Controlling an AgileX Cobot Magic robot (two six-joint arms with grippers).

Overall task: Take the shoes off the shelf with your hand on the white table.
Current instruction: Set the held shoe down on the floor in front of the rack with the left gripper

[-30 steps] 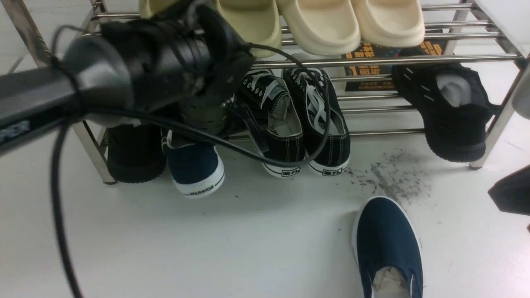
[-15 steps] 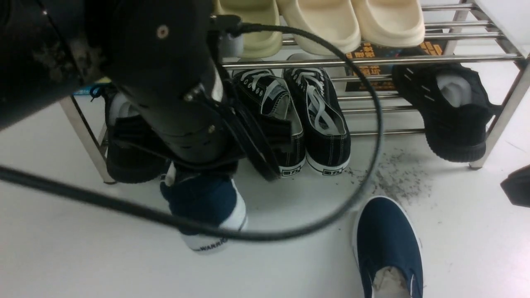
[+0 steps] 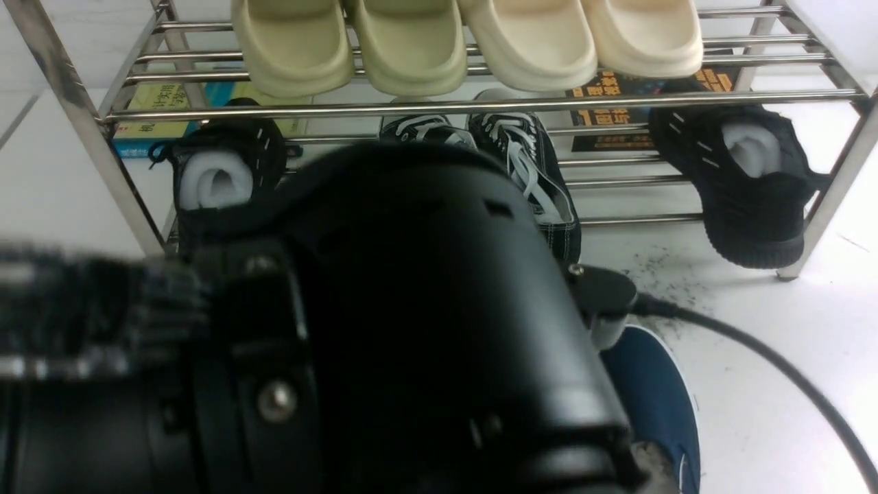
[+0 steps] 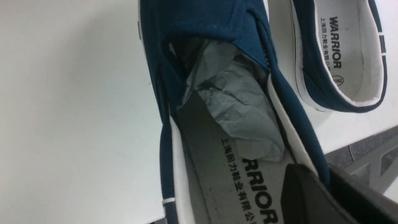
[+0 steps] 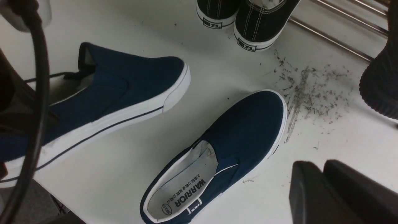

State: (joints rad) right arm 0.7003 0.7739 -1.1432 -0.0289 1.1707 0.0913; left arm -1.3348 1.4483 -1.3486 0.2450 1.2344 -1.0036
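Observation:
My left gripper [image 4: 320, 174] is shut on the side wall of one navy shoe [image 4: 214, 62], one finger inside it and one outside. In the right wrist view this shoe [image 5: 124, 90] hangs tilted over the white table's [image 5: 130, 149] near edge. The other navy shoe [image 5: 236, 146] lies flat on the table beside it, and its toe [image 3: 655, 405] peeks out from behind my left arm [image 3: 411, 329] in the front view. My right gripper [image 5: 321, 165] is slightly open and holds nothing, to the right of that shoe. The steel shelf [image 3: 480, 103] stands behind.
Black lace-up sneakers [image 3: 528, 171] and two black knit shoes [image 3: 748, 185] [image 3: 219, 171] sit on the shelf's lower tier, beige slippers [image 3: 466, 41] on top. A dark scuff patch [image 5: 311, 90] marks the table. A black cable [image 3: 775, 363] trails right.
My left arm has pulled the navy shoe off the lower tier and toward the near edge; the arm now fills the front view. The right gripper has left that view's right edge.

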